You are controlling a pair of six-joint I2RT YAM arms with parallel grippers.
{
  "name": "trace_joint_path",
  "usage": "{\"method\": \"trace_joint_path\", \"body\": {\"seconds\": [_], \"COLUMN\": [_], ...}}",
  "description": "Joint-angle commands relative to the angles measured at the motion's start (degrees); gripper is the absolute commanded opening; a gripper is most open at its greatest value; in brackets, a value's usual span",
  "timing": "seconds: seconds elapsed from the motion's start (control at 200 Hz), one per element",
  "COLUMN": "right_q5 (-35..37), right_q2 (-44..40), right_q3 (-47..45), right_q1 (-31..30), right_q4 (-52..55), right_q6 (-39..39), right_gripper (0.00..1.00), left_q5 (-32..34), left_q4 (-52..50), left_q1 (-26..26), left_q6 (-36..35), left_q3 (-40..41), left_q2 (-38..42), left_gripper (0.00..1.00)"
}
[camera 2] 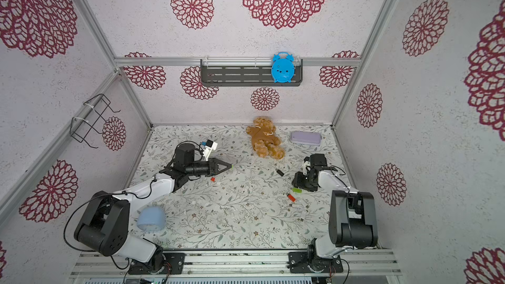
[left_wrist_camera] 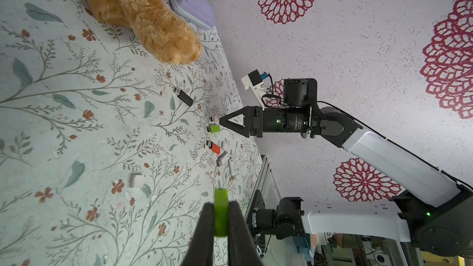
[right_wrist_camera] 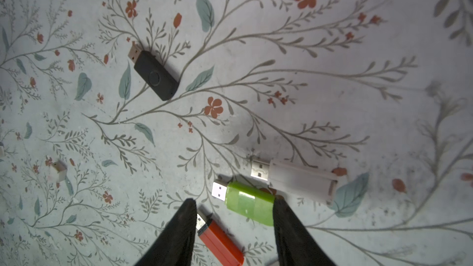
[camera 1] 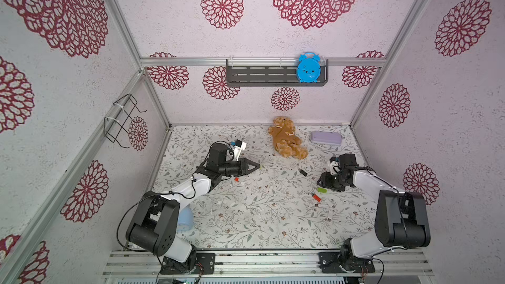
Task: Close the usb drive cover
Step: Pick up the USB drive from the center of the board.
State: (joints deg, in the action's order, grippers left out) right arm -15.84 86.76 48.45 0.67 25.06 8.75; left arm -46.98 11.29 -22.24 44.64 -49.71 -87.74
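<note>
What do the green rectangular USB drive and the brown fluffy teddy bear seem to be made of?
Green rectangular USB drive: probably glossy plastic, it glints; plug looks metal. Brown fluffy teddy bear: matte plush fabric, loose fibres show.

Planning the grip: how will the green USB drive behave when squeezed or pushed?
The green USB drive looks stiff and flat-sided, so it probably won't roll. Small, smooth plastic: it may skid on the table. Lying skewed within the open right hand, it may twist.
</note>
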Motion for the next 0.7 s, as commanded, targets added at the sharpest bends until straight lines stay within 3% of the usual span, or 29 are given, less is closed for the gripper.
{"method": "trace_joint_path", "body": {"seconds": [0.0, 0.695], "right_q5": [2.3, 8.7], "right_q2": [0.8, 2.1], "right_q3": [1.7, 3.1], "right_q1": [-1.3, -6.2], "right_q4": [2.3, 6.6], "right_q6": [-1.5, -3.6], "right_gripper": [0.52, 0.51], "left_q5": [0.0, -0.1], "left_q4": [0.2, -0.3], "left_q1": [0.1, 0.0], "left_q6": [-0.6, -1.1], "left_q3": [-0.1, -0.3], "left_q2": [0.9, 1.3], "left_gripper": [0.11, 0.11]}}
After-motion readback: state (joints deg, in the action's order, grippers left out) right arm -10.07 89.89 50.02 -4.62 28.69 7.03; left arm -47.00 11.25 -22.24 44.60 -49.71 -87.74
